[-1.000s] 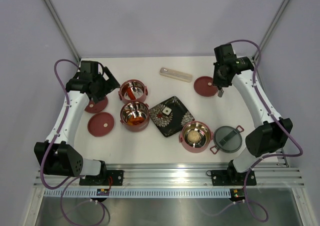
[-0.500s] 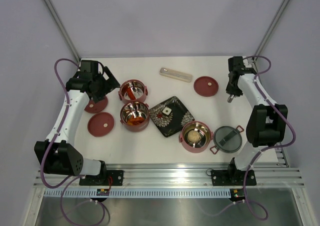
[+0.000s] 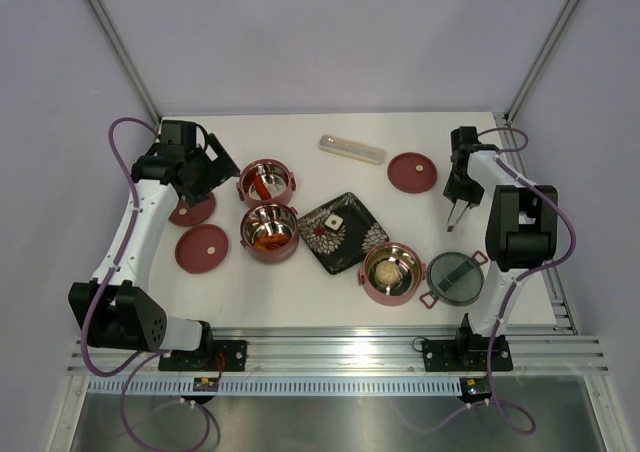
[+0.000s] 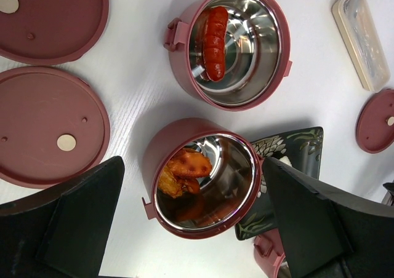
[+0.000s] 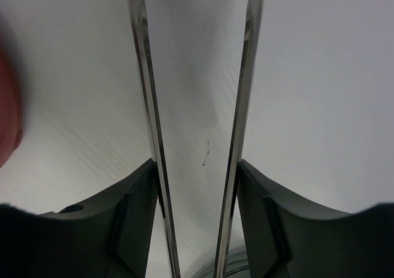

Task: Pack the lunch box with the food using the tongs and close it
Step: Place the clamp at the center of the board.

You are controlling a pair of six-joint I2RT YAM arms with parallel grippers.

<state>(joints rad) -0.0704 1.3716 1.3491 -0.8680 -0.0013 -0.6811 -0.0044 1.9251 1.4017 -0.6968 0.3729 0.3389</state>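
My right pincer [image 5: 197, 179] pinches the tongs [image 5: 148, 106], arms sprung apart, over the desk [image 5: 308, 75] near a lid [image 3: 412, 171]; food [image 4: 212, 26] sits in all three bowls [image 4: 180, 69], so I judge the tongs done. Left pincer [image 4: 191, 161] hangs spread above two bowls, ready for lids.

White arms [image 3: 135, 229] with black joints [image 3: 185, 164] (bulky ones), trailing purple cables [image 3: 111, 140].

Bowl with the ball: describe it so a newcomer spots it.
Find the black flowered plate mid-table. At its near right corner, beside the grey handled lid, sits a dusty-red bowl. Unlike the two bowls left of the plate, it holds one beige ball.
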